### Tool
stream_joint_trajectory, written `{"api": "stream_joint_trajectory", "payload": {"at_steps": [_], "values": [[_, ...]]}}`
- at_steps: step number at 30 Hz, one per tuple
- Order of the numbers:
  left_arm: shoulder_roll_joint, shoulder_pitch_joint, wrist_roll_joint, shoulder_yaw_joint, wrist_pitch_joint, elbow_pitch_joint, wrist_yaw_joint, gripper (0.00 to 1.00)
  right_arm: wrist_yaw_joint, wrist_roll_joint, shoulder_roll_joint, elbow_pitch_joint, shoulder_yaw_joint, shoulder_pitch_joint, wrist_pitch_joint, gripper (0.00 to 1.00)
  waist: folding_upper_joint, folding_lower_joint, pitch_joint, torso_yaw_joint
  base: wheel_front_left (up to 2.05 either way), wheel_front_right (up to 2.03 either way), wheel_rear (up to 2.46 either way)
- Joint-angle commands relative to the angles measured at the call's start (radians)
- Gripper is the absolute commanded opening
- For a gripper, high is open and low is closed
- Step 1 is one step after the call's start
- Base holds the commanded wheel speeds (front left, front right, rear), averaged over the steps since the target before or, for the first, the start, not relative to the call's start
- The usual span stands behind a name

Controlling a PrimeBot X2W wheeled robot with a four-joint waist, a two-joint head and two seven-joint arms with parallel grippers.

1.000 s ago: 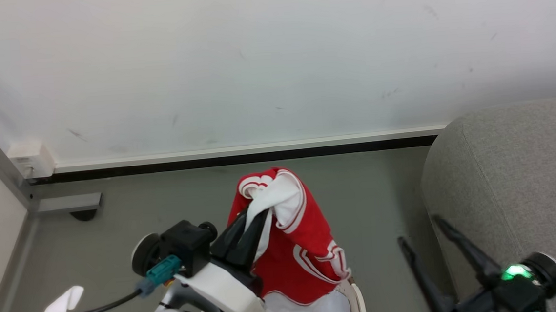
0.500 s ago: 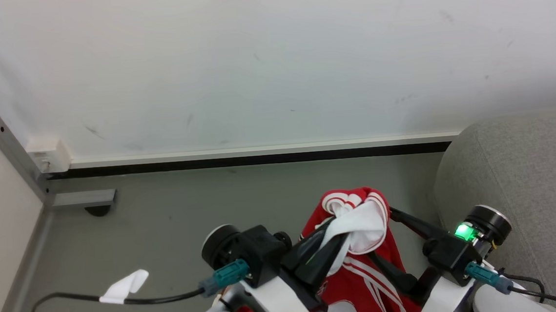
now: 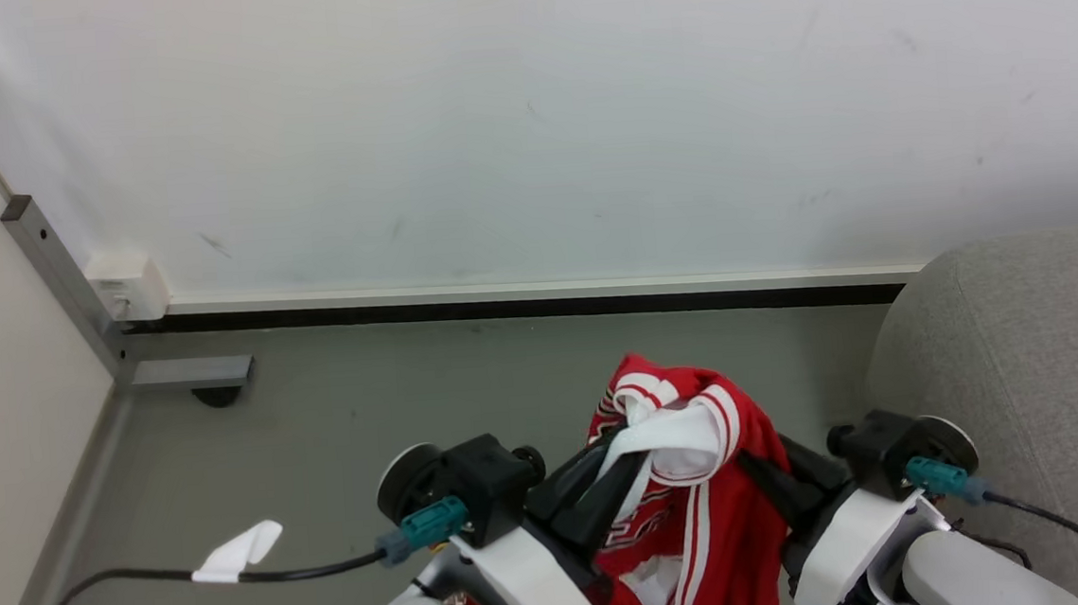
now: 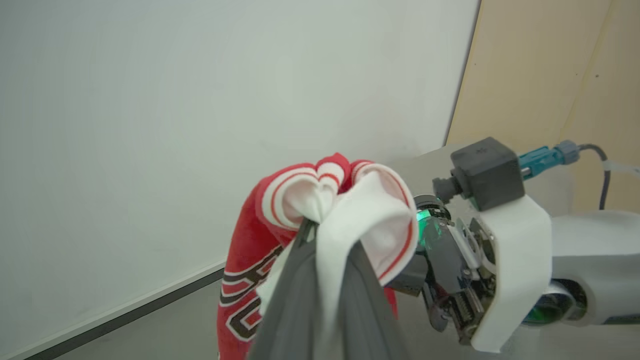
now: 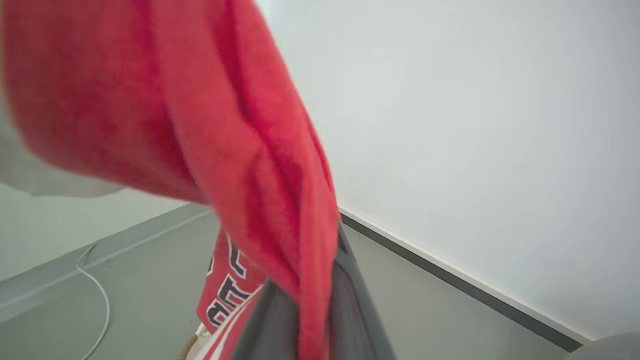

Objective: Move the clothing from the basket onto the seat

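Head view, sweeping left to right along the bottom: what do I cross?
white tape tag → left gripper → clothing → right gripper → seat

- Clothing (image 3: 705, 509): soft red knit cloth, matt; white trim bands smoother; flat black lettering.
- Seat (image 3: 1026, 354), right: grey woven upholstery, coarse-grained, matt.
- Floor (image 3: 394, 398): grey, smooth, with a dull sheen.
- Wall (image 3: 525, 104), far: white, smooth, matt, faintly scuffed.
- Post (image 3: 62, 269), far left: grey metal, satin finish.
- Left gripper (image 4: 320, 240): dark grey fingers, smooth and matt.
- Forearm shell (image 3: 540, 587), near: hard white plastic, smooth.
- Cable (image 3: 131, 580), near left: black rubbery sheath, with a white tag of paper or cloth; its plug is teal plastic.
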Motion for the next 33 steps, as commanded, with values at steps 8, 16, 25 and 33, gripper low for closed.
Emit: {"api": "stream_joint_trajectory", "payload": {"at_steps": [8, 16, 25, 33], "values": [[0.012, 0.04, 0.003, -0.004, -0.05, 0.088, -0.001, 1.0, -0.002, 0.094, -0.018, -0.025, -0.178, 0.022, 0.0, 0.0, 0.0, -0.0001, 0.024, -0.053, 0.0, 0.0, 0.0], [-0.032, 0.034, 0.019, -0.045, -0.095, 0.147, -0.016, 1.0, -0.002, 0.097, -0.078, -0.078, -0.293, 0.043, 0.0, 0.0, 0.0, -0.0001, 0.079, -0.158, 0.0, 0.0, 0.0], [-0.066, -0.017, 0.035, -0.071, -0.133, 0.192, -0.028, 1.0, -0.002, 0.085, -0.148, -0.163, -0.409, 0.097, 0.023, 0.0, 0.0, -0.0001, 0.143, -0.273, 0.0, 0.0, 0.0], [-0.08, -0.067, 0.051, -0.082, -0.139, 0.208, -0.033, 1.0, -0.002, 0.056, -0.149, -0.26, -0.5, 0.145, 0.067, 0.0, 0.0, -0.0001, 0.198, -0.318, 0.0, 0.0, 0.0]]}}
